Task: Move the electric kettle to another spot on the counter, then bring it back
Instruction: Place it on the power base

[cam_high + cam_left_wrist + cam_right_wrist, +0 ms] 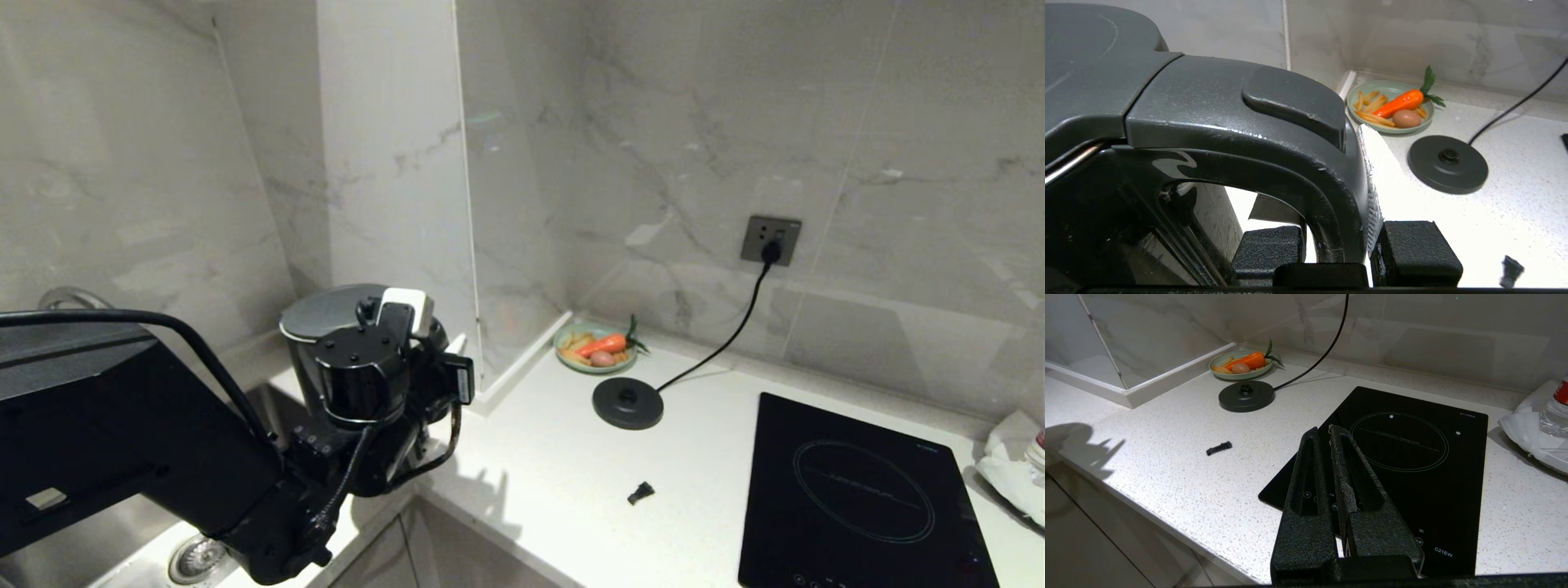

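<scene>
The electric kettle (326, 314) is at the left end of the counter (555, 457), beside the sink and apart from its round base disc (627, 403). Only its flat lid and upper body show in the head view, because my left arm covers the rest, including its foot. My left gripper (424, 363) is shut on the kettle's loop handle. In the left wrist view the handle (1229, 114) fills the gap between the fingers of the left gripper (1331, 183). My right gripper (1322, 430) is shut and empty, held short of the cooktop.
The base disc (1447, 163) has a cord running to a wall socket (770, 239). A green plate (594, 347) of carrot, egg and fries sits in the corner. The black cooktop (857, 498) is at the right, and a small black piece (641, 492) lies mid-counter. The sink drain (196, 557) is at the lower left.
</scene>
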Controlling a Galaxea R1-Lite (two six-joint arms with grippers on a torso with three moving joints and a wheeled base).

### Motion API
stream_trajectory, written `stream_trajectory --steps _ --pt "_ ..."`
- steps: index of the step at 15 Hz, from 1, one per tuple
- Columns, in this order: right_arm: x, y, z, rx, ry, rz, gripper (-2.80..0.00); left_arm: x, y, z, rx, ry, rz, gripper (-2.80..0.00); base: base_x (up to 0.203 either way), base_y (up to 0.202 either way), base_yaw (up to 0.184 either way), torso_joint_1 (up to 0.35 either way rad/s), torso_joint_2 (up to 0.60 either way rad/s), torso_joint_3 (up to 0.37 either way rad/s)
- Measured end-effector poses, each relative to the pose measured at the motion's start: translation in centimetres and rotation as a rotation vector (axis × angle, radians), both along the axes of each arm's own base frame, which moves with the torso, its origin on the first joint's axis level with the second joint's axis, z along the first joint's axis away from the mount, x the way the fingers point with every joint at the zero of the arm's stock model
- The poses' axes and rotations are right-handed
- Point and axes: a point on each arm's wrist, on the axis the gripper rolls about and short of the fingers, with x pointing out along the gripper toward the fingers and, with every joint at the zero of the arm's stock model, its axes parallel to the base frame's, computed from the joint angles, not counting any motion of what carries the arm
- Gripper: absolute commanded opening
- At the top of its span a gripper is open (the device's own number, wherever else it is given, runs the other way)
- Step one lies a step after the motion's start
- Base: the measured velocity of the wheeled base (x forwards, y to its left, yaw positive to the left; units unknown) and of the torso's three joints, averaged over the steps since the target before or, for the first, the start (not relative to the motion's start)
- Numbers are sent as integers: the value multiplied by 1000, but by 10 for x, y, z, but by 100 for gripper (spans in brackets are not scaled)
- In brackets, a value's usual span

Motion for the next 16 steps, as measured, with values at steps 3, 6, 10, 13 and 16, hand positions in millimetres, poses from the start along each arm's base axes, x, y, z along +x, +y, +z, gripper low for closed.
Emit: stream_trajectory --steps 3,6,10,13,16 --pt "0 0 0 0 0 0 -280 -1 -1 0 0 1 -3 -280 0 0 0 0 0 0" --pt "0 0 0 0 0 1 -280 -1 -1 1 -2 -3 -3 -280 3 4 -36 1 1 1" --pt "0 0 0 0 0 0 -280 -2 -1 3 -6 -8 -8 -280 2 10 -171 2 3 2" --pt "0 0 0 -1 0 0 -280 -1 -2 4 -8 -12 -7 -280 0 10 -172 5 5 1" --pt "0 0 0 0 0 0 -280 -1 -3 4 -8 -14 -9 -280 1 7 -164 2 4 4"
